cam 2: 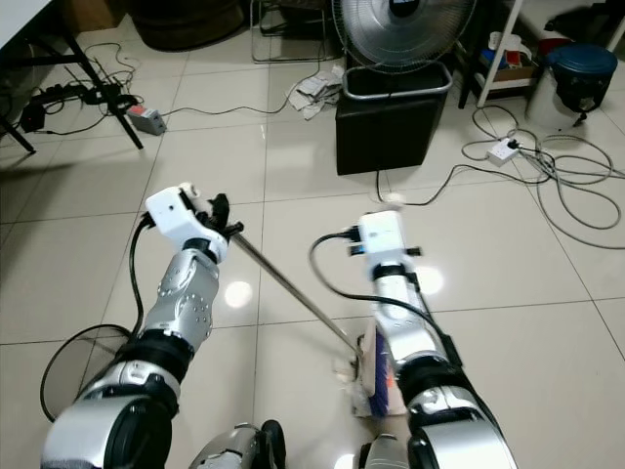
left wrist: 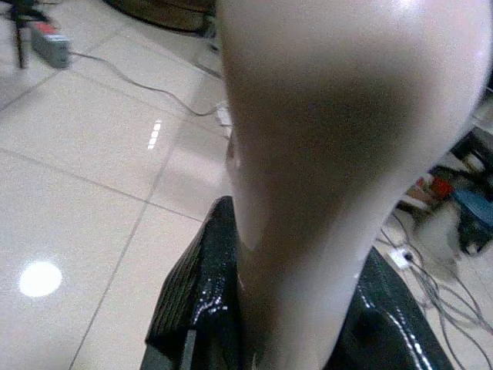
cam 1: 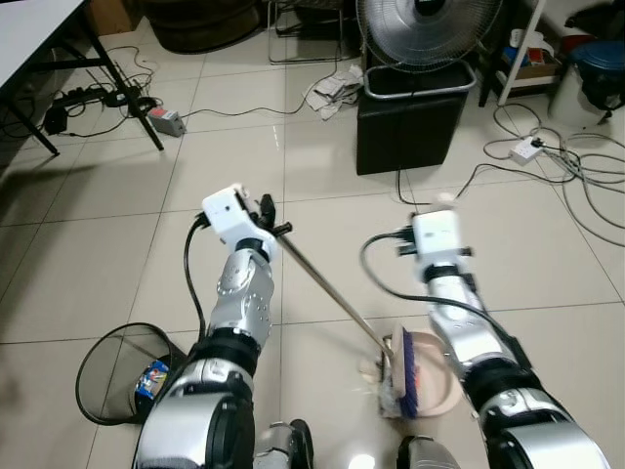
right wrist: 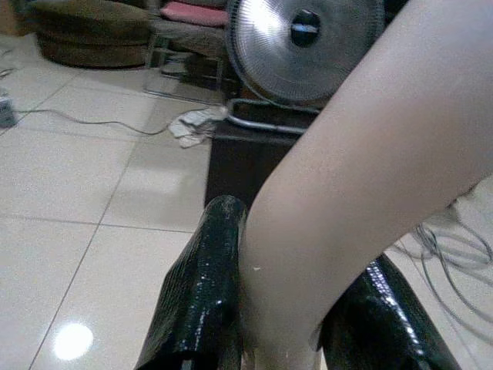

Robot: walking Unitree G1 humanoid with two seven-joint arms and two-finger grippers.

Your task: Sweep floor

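The two head views look forward and down from above at the tiled floor (cam 1: 117, 195), both sharing the fan (cam 2: 402, 24) on the far side and the black box (cam 1: 405, 122) under it. Each wrist view looks very near along its black fingers (left wrist: 196, 297), over the floor toward the far side.

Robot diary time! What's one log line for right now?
left claw: shut on broom handle | right claw: shut on dustpan handle | brush: at dustpan | crumpled paper: unswept

A broom (cam 1: 402, 376) lies in a dustpan (cam 1: 437, 376) between the arms, wastebasket (cam 1: 122, 371) left.
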